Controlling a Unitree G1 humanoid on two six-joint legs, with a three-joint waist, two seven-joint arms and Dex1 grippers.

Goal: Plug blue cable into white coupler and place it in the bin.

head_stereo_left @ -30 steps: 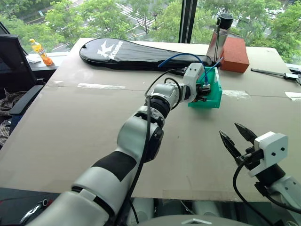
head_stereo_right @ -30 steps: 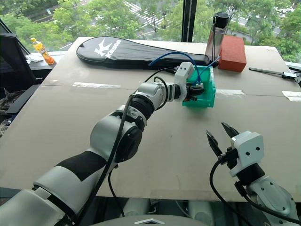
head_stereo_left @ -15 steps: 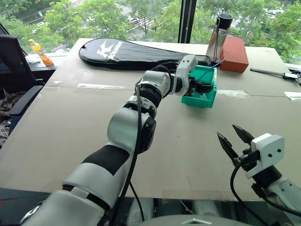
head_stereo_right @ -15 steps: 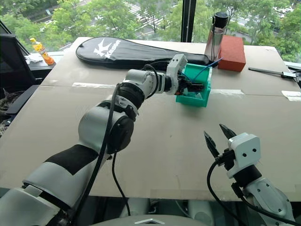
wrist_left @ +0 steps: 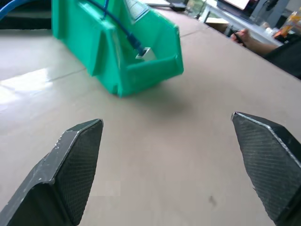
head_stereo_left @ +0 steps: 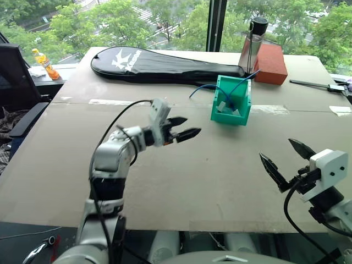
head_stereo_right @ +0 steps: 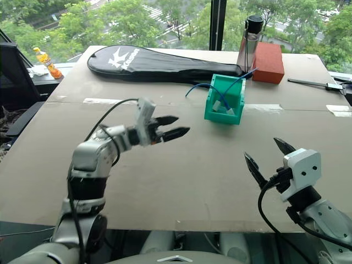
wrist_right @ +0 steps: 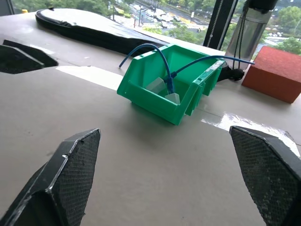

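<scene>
Leftmost, an orange-capped drink bottle (head_stereo_left: 43, 60) stands on a dark ledge beyond the table's far left corner. On the brown table (head_stereo_left: 66, 159) a long black racket case (head_stereo_left: 154, 63) with white lettering lies across the far side. Left gripper (head_stereo_left: 188, 127) hovers above the table at mid-left, pointing toward the right, jaws spread apart, nothing between the black fingers (wrist_left: 70, 165); it is well apart from the bin. Strips of clear tape (head_stereo_left: 113, 102) run along a seam in the table surface. Right of centre, the bin (head_stereo_left: 245, 107) sits upright on the table, just in front of the racket case's narrow end, its lowered lip facing the near side. The blue cable (wrist_right: 165, 63) rests in the bin: one end arcs up and out over the far left rim, another stretch leans out over the right rim toward the bottle, and a clear plug hangs down inside. The white coupler (wrist_right: 172, 97) lies at the bin's bottom with the cable running into it; whether the plug is fully seated cannot be told. Behind the bin stand a clear bottle (head_stereo_left: 253, 44) with a black cap and, touching it on the right, a red-brown block (head_stereo_left: 270, 63). Right gripper (head_stereo_left: 287, 160) hangs at the near right edge of the table, jaws wide apart and empty.
</scene>
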